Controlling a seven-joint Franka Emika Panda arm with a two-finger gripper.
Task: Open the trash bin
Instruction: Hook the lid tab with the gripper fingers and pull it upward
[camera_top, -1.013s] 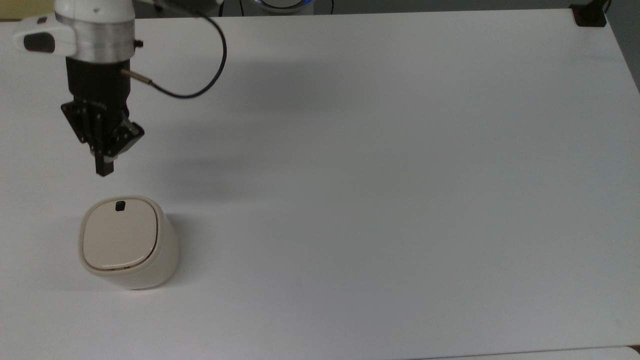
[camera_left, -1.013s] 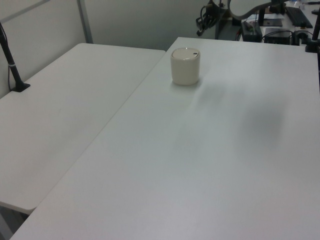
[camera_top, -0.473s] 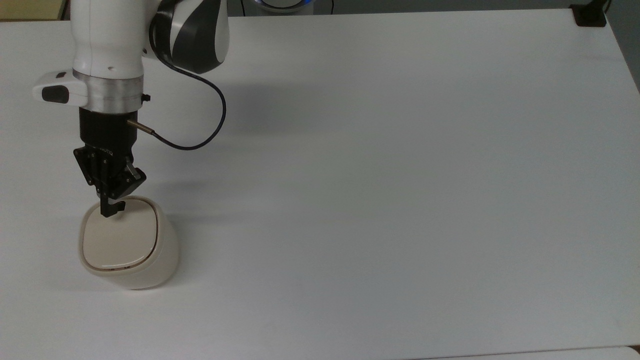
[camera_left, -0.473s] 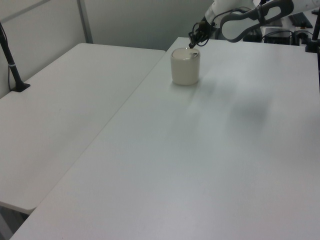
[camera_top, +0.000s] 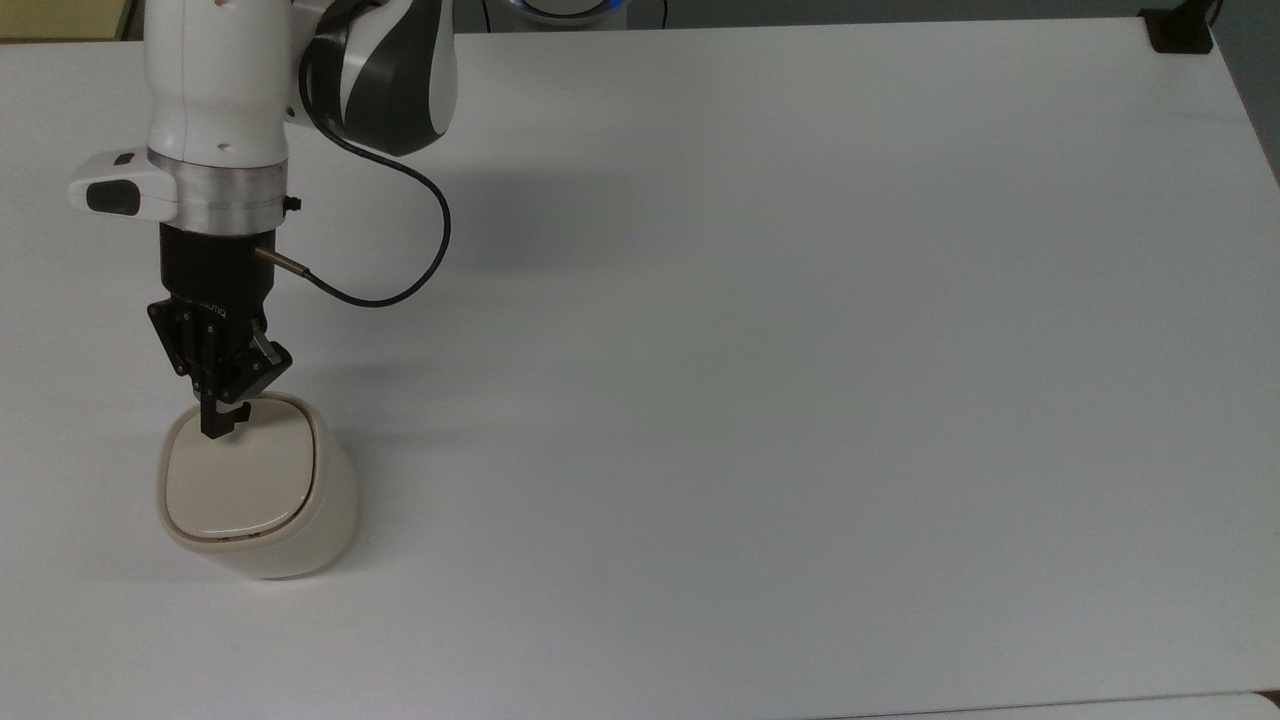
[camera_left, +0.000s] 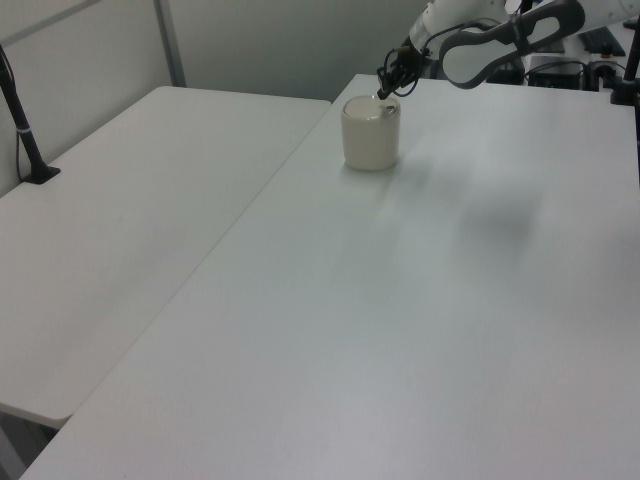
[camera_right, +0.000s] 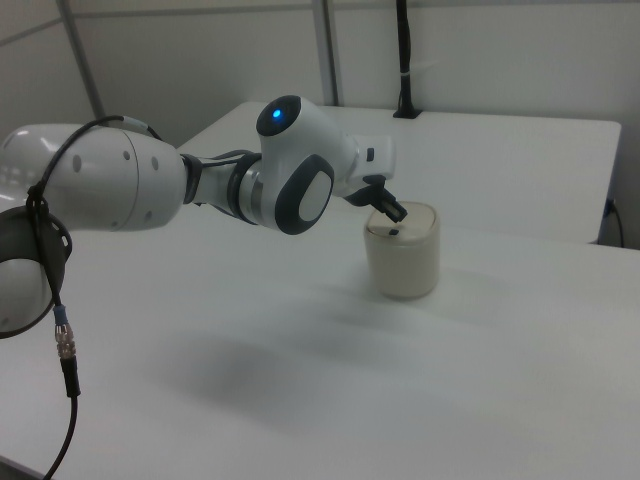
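Trash bin (camera_top: 255, 490) near worktop (camera_top: 760, 350) edge, top view's left. Hand (camera_top: 222, 428) w/ fingers together, tip at lid's rim by button. Lid flat, not yet open; press pending.

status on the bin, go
End effector shut, tip over trash bin's button edge. Lid down, bin closed. Table around it, nothing in the way.

In the top view the tool (camera_top: 222, 418) covers the bin (camera_top: 250, 490) lid's far edge, hiding the black button. Whether its tips touch the lid cannot be told. The arm (camera_top: 220, 90) is cut off by the top view's upper edge.
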